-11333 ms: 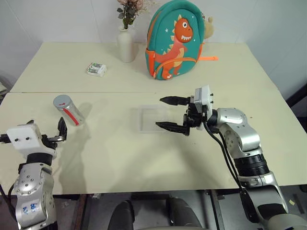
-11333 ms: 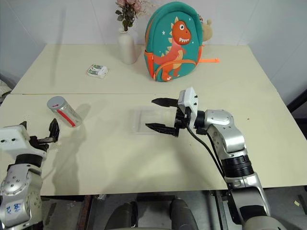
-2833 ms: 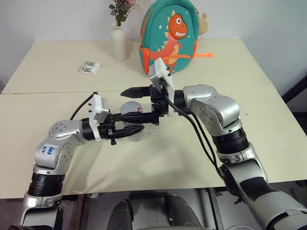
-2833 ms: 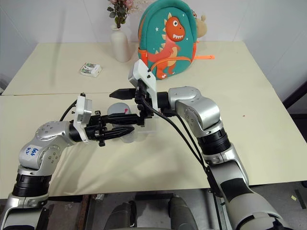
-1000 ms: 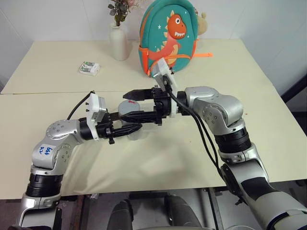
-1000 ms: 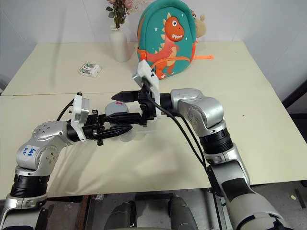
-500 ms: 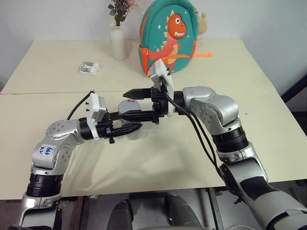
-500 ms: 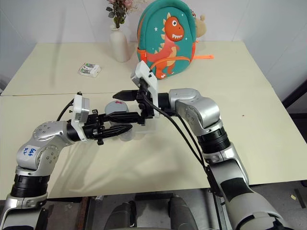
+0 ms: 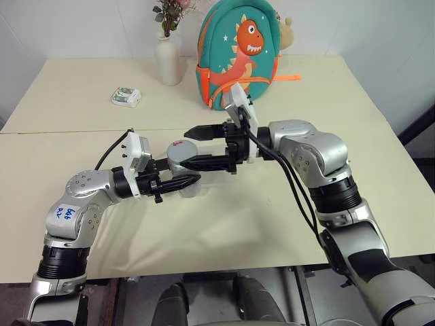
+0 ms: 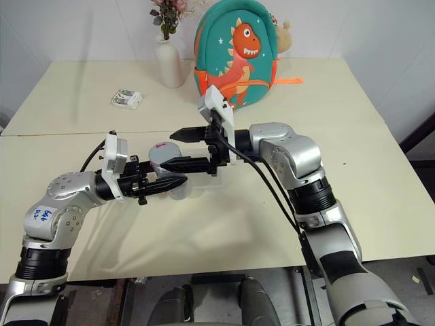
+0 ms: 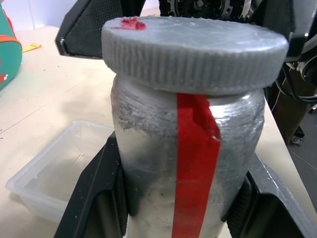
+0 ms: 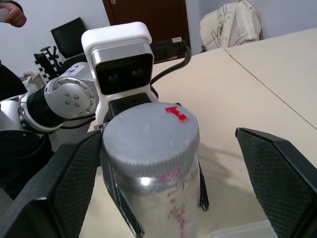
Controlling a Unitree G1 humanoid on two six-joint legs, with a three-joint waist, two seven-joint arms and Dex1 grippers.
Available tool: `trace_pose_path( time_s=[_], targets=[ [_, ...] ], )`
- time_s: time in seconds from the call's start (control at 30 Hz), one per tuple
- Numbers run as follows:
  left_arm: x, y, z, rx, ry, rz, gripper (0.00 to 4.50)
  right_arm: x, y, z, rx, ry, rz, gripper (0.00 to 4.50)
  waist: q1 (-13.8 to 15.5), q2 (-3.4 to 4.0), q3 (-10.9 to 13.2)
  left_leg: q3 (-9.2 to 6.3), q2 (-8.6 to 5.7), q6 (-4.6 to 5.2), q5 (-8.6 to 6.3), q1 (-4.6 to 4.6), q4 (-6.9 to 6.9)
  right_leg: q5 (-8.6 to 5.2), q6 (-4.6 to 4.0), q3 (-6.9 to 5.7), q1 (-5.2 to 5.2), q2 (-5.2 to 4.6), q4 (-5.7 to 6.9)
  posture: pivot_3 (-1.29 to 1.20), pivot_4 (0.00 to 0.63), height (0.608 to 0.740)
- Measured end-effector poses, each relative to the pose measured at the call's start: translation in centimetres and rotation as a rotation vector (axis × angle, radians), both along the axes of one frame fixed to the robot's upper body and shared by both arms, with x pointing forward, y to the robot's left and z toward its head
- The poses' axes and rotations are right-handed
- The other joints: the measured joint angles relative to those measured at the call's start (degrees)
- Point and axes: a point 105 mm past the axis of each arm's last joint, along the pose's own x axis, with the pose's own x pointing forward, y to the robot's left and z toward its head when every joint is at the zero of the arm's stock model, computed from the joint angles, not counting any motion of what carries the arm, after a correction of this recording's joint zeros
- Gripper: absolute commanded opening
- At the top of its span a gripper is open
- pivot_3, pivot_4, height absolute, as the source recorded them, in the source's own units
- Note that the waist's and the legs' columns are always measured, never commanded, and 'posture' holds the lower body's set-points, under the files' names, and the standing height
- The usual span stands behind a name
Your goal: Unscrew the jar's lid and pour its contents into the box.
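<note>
The left tool [image 9: 185,182] pinches the jar [image 11: 185,163] upright above the desk [image 9: 224,224], with the grey lid [image 12: 150,139] on top. The right tool [image 12: 163,183] is spread wide on either side of the lid, not touching. The clear box [image 11: 54,173] lies just beyond the jar.

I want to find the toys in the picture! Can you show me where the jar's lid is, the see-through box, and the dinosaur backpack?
lid [image 11: 195,47]: left wrist view, on its ribbed side edge.
box [image 11: 59,168]: left wrist view, on its clear floor, beside the jar.
dinosaur backpack [image 9: 246,41]: left eye view, on the orange dinosaur's head.
</note>
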Motion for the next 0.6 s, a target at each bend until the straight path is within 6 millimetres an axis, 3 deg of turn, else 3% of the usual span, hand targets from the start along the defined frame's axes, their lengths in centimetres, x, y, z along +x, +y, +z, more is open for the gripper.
trace_pose_path(
  time_s=[0.23, 0.6],
  targets=[
    [-0.4, -0.2, 0.0, 0.008, -0.004, -0.031, 1.97, 2.3, -2.6, 0.1, 0.009, 0.01, -0.133, 4.49, -0.1, 0.0, 0.0, 0.02, 0.0, 0.0, 0.0, 0.0, -0.03, 0.0, 0.0, 0.01, 0.0, 0.01, -0.02, 0.0, 0.15, 0.74],
    [-0.5, -0.3, 0.1, 0.01, -0.006, -0.042, 1.97, 1.8, -2.8, 0.0, 0.018, 0.02, -0.085, 4.49, 0.01, 0.0, 0.0, 0.03, 0.02, 0.0, 0.0, -0.01, -0.04, -0.02, -0.03, 0.03, -0.04, 0.03, 0.0, 0.0, 0.15, 0.74]
  ],
)
